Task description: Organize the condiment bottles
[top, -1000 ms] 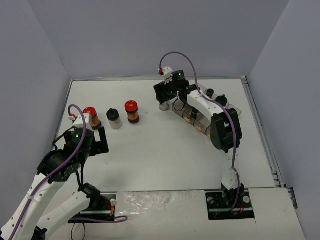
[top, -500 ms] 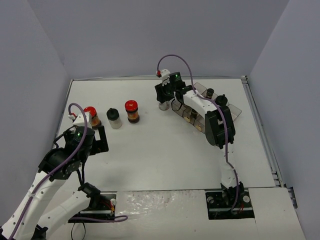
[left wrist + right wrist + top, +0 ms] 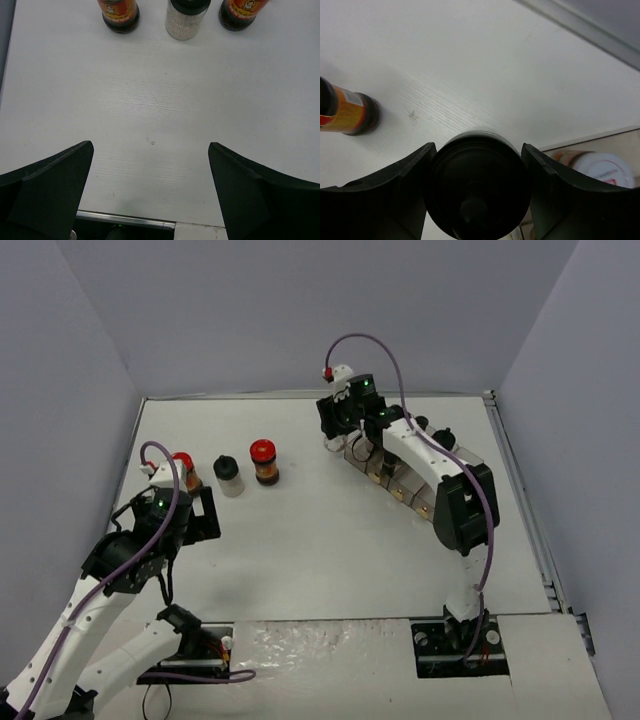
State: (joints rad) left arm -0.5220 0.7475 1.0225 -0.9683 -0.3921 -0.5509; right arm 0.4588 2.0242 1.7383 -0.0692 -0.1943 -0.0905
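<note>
Jars stand in a row at the table's (image 3: 300,540) left: a red-capped jar (image 3: 183,472), a jar of white grains (image 3: 229,477) and a second red-capped jar (image 3: 264,462). The right gripper (image 3: 334,432) is at the clear tray's (image 3: 466,458) left end.

From the left wrist, the left gripper (image 3: 150,145) is spread wide and holds nothing. The three jars stand ahead of it.

From the right wrist, the fingers squeeze a black-capped jar (image 3: 477,185). A white-lidded jar (image 3: 600,167) sits in the tray beside it.
</note>
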